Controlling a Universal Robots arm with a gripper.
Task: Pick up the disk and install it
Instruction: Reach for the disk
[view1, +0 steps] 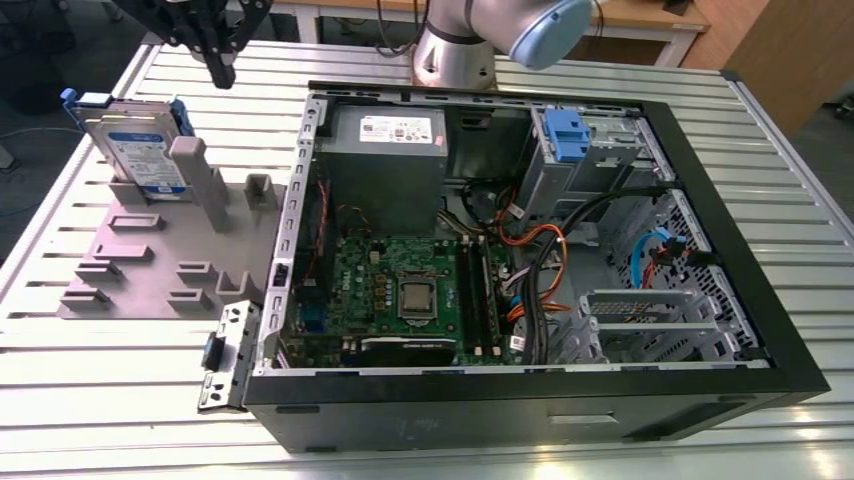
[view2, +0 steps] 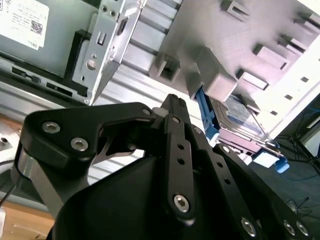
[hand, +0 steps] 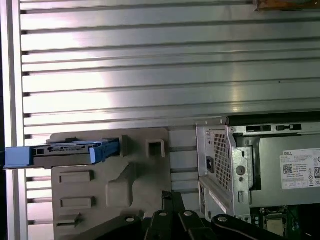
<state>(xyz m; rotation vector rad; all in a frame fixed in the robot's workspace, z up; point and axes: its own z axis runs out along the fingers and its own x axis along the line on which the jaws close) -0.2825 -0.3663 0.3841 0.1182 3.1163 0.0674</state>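
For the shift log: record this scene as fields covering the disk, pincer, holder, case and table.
disk: flat silver-grey hard drive in a blue plastic bracket, standing on edge in the holder, not yet installed
holder: grey plastic fixture block, on the table, at the exterior view's left of the case
pincer: black pincer, hanging near the holder, apart from the disk, holding nothing
case: open black computer case, lying with its motherboard exposed
table: slatted aluminium table

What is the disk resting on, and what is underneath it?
The disk stands on edge in a grey slotted holder, which lies on the ribbed metal table. Its bottom edge is hidden inside the slot.
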